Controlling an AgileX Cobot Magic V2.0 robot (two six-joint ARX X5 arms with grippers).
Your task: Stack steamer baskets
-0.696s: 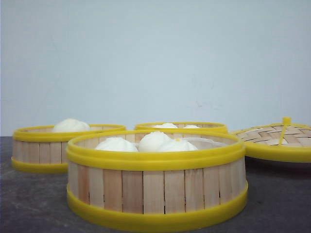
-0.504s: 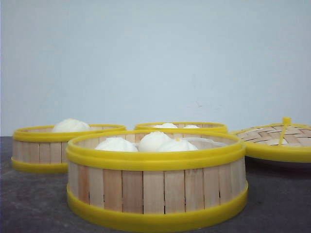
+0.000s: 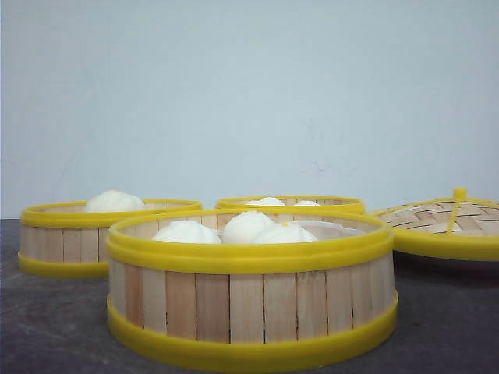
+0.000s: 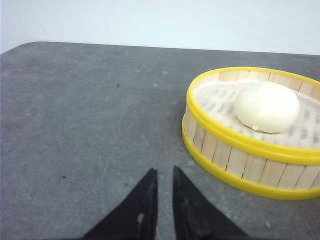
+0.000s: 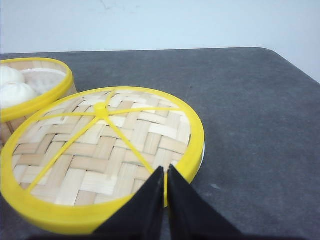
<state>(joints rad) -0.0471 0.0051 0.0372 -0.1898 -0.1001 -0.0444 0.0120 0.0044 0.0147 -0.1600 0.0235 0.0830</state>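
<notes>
Three round, shallow steamer baskets stood apart on a dark grey, faintly speckled table (image 3: pixel 47 327), none stacked on another. The nearest basket (image 3: pixel 251 300) sat at the front centre, its wall made of pale vertical wooden slats banded top and bottom by smooth yellow plastic rims; three glossy white buns (image 3: pixel 234 228) rose just above its upper rim. The left basket (image 3: pixel 70 243) lay farther back and held a single domed white bun (image 3: pixel 114 202), resting on a perforated pale liner as the left wrist view showed. The rear basket (image 3: pixel 312 204) was mostly hidden behind the nearest one, with only its yellow rim and the tops of white buns visible.

To the right, a shallow domed lid (image 3: pixel 448 226) of herringbone-woven bamboo strips, edged in yellow with thin yellow ribs meeting at a small knob, rested on a white plate (image 5: pixel 202 150) whose edge peeked from beneath it.

The left gripper (image 4: pixel 163 176) hung over bare table near the left basket, its black tapered fingers nearly together with only a narrow slit between them, grasping nothing. The right gripper (image 5: pixel 165 172) hovered at the lid's near edge, its black pointed fingers likewise almost closed and empty.
</notes>
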